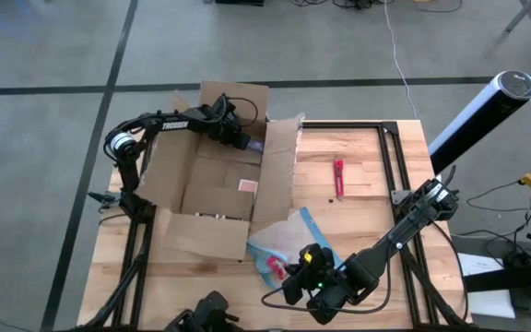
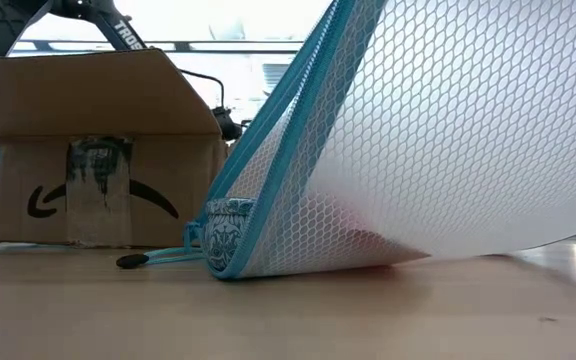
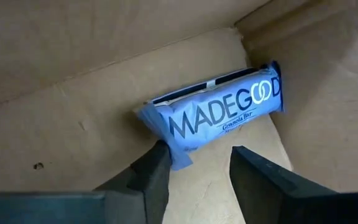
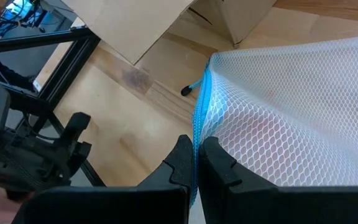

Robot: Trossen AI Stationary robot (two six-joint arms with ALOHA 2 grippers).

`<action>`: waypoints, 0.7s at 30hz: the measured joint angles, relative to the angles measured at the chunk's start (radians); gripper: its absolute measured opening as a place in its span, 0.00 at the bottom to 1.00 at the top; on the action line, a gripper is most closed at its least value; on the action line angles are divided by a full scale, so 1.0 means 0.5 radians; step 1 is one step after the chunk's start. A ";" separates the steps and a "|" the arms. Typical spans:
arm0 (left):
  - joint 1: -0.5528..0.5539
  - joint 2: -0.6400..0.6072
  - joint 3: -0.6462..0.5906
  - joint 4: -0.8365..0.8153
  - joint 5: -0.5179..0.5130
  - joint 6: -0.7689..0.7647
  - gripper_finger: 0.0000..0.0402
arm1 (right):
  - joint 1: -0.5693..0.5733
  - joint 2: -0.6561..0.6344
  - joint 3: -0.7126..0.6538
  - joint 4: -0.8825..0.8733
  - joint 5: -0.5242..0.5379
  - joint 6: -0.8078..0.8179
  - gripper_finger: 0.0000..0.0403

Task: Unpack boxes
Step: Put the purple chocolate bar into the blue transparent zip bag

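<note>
Left gripper (image 3: 194, 171) is down inside the open brown corrugated cardboard box (image 1: 212, 189) on the table's left half, fingers spread, just short of a blue granola bar wrapper (image 3: 219, 109) wedged in a box corner; walls close on both sides. Right gripper (image 4: 195, 163) near the front edge, pinched on the blue zipper edge of a white mesh pouch (image 1: 279, 244). Small red tool (image 1: 338, 177) lies on bare light wooden tabletop (image 1: 358, 221) to the right. Grey floor around.

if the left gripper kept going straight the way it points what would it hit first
Most likely the blue granola bar wrapper, lying just ahead of the open left gripper inside the box; the cardboard wall sits right behind it, though depth is hard to judge.
</note>
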 joint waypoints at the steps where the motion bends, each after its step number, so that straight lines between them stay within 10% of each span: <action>1: 0.000 0.000 0.000 0.011 0.000 -0.002 0.33 | 0.001 0.000 0.000 0.000 0.000 0.000 0.00; 21: 0.001 0.002 0.001 0.105 0.119 0.039 0.00 | 0.001 0.000 0.000 0.001 0.000 0.000 0.00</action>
